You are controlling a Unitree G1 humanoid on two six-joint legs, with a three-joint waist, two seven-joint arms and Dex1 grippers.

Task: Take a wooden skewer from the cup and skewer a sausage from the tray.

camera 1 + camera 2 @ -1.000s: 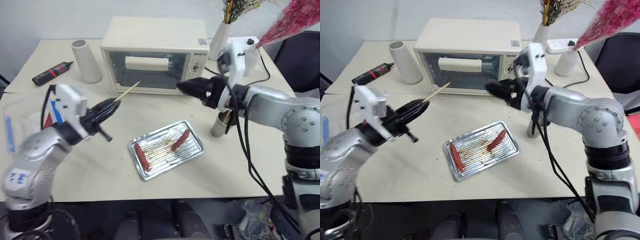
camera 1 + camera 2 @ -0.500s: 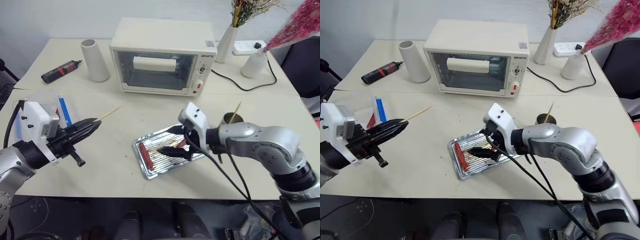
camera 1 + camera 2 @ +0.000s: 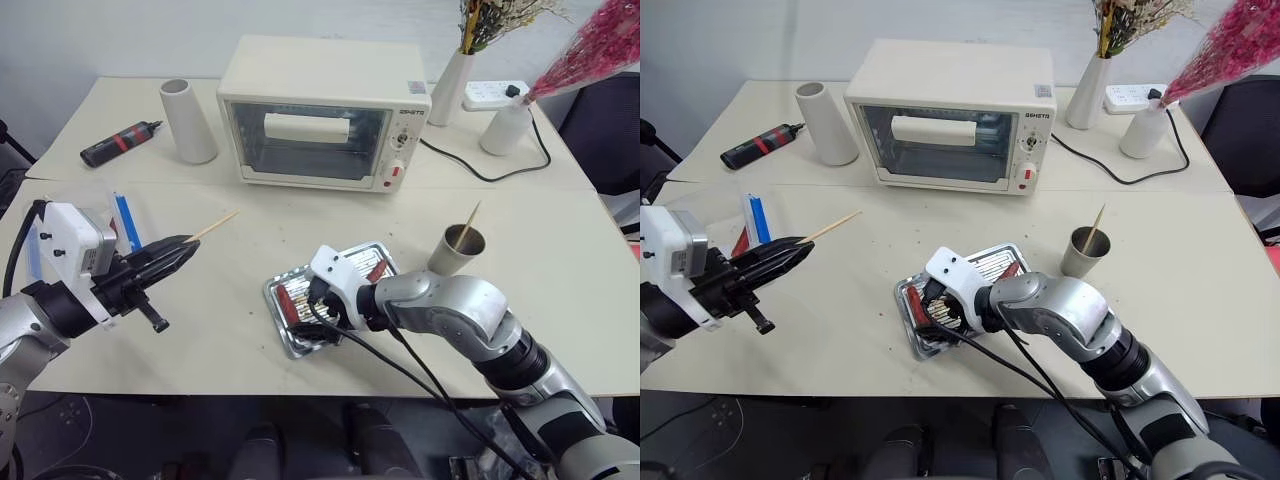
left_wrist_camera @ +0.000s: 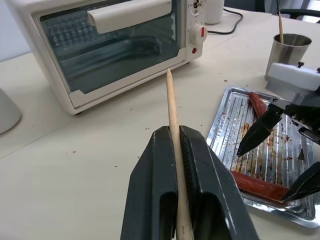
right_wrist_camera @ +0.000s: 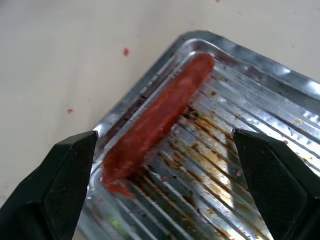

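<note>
The left gripper (image 4: pixel 176 150) pinches the thin pale wooden skewer (image 4: pixel 172 117). The right gripper (image 5: pixel 167 172), spread wide, straddles the slim red-orange sausage (image 5: pixel 157 120) on the silvery metal tray (image 5: pixel 260 100); closing should come next.

Two sausages (image 4: pixel 257 185) (image 4: pixel 256 103), one tray (image 4: pixel 235 115), two wooden skewers (image 4: pixel 173 130) (image 3: pixel 468 220), one cup (image 3: pixel 457 250), one toaster oven (image 3: pixel 322 110), two vases (image 3: pixel 448 85) (image 3: pixel 503 128)

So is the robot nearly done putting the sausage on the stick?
About halfway. Done: the left gripper is shut on a stick, away from the cup. In hand: the open right gripper hovers around the sausage in the tray. Left: grabbing the sausage and poking the stick through.
</note>
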